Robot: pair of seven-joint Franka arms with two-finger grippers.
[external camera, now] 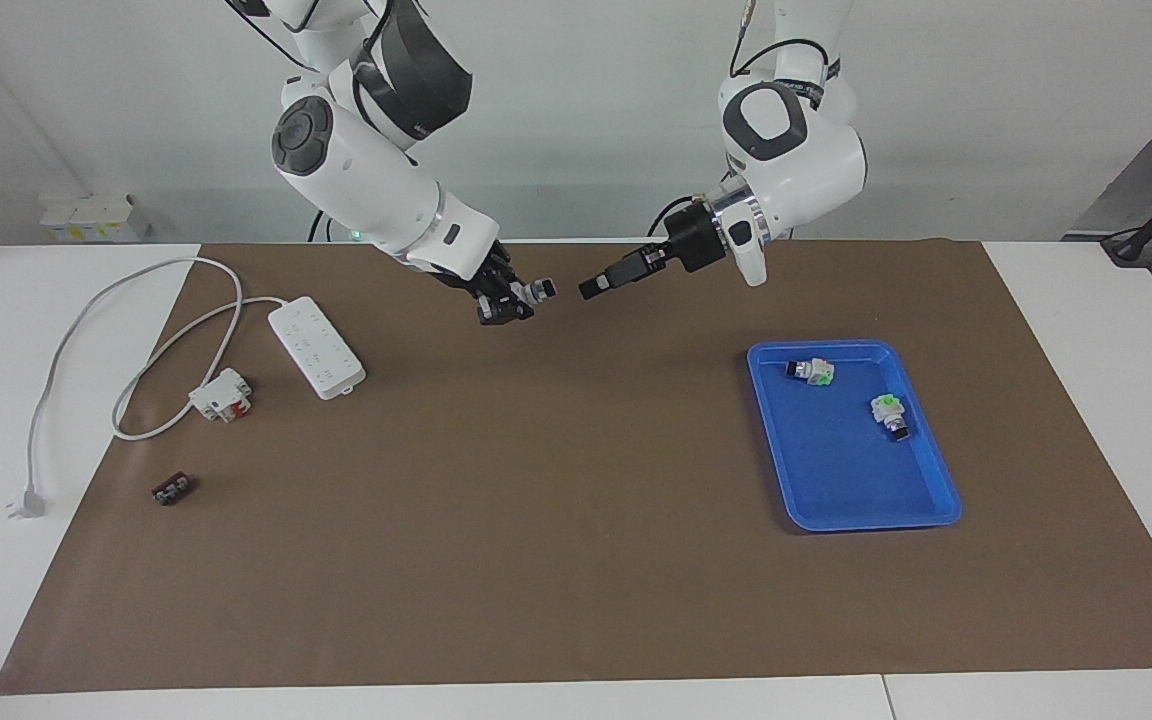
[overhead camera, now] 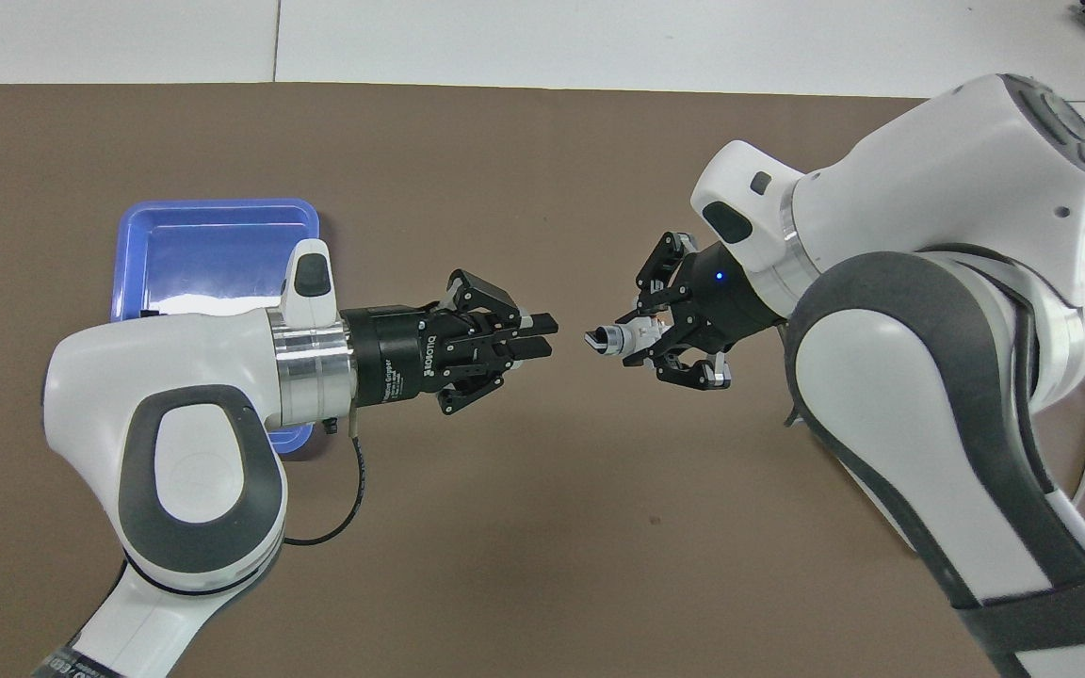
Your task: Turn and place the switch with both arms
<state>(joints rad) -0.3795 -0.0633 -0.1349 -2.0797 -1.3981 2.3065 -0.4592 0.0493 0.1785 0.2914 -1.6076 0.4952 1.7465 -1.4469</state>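
Two arms: both raised over the middle of the brown mat [external camera: 576,560], grippers pointing at each other, tips near but apart.
Right gripper [overhead camera: 641,337]: pinches the switch [overhead camera: 610,339]; black knob tip sticks out toward the left gripper, white body sits between the fingers.
Switch, facing view [external camera: 537,290]: in the air in the right gripper [external camera: 511,298], over bare mat toward the robots' edge; not touching the left gripper.
Left gripper [overhead camera: 542,337]: fingers part open, holding nothing; fingertips level with the knob tip, just short of it. In the facing view [external camera: 591,288] it points at the switch.
Blue tray [external camera: 936,500]: on the mat toward the left arm's end; two green-ended switches inside, one [external camera: 811,371] nearer the robots, the other [external camera: 891,413] farther.
Power strip [external camera: 316,347]: white, toward the right arm's end, with its cable [external camera: 76,330] looping off the mat.
Breaker block [external camera: 221,394]: white and red, beside the strip, farther from the robots.
Small dark part [external camera: 172,490]: on the mat, farther still.
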